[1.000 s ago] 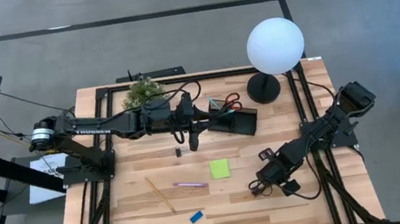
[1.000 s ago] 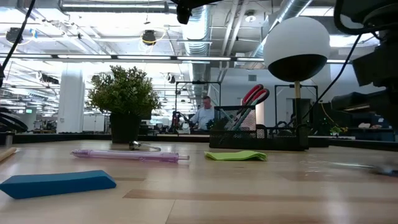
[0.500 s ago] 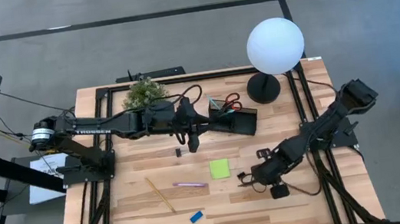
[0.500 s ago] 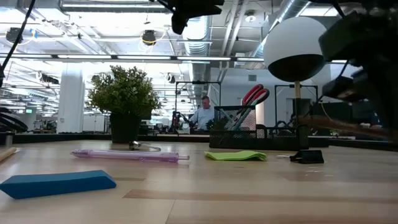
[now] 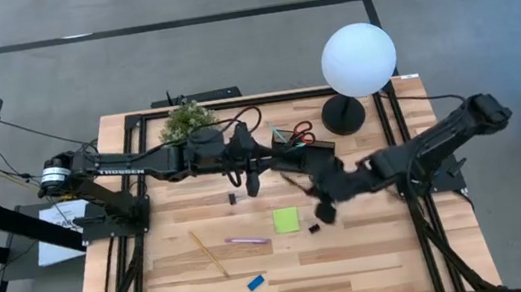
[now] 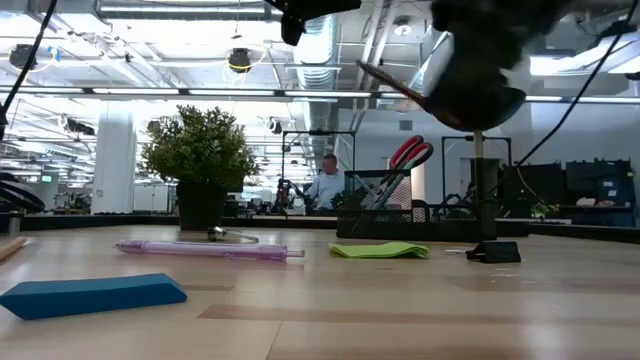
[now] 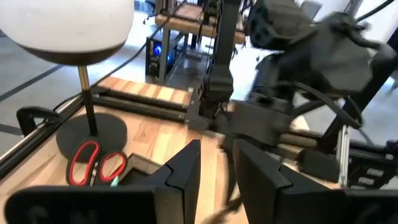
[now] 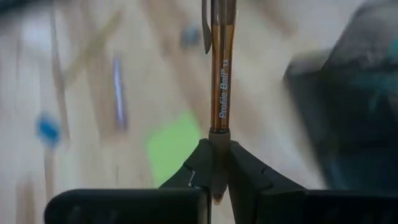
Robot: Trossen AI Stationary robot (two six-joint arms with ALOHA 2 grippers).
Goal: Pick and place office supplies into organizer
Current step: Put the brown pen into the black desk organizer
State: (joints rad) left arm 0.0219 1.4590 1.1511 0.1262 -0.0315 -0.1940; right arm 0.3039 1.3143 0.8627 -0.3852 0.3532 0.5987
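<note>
Right end effector (image 8: 219,167) clamped on brown pen (image 8: 221,74), organizer (image 5: 305,161) just beside it. Left end effector (image 7: 217,165) part open, empty, over organizer.

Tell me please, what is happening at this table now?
The right gripper is shut on a brown pen and carries it above the table, near the black organizer. The scissors are already standing in the organizer. The left gripper hangs just beside the organizer and holds nothing I can see. The sticky-note pad, pink pen, pencil, eraser and a small black clip still lie on the table.
</note>
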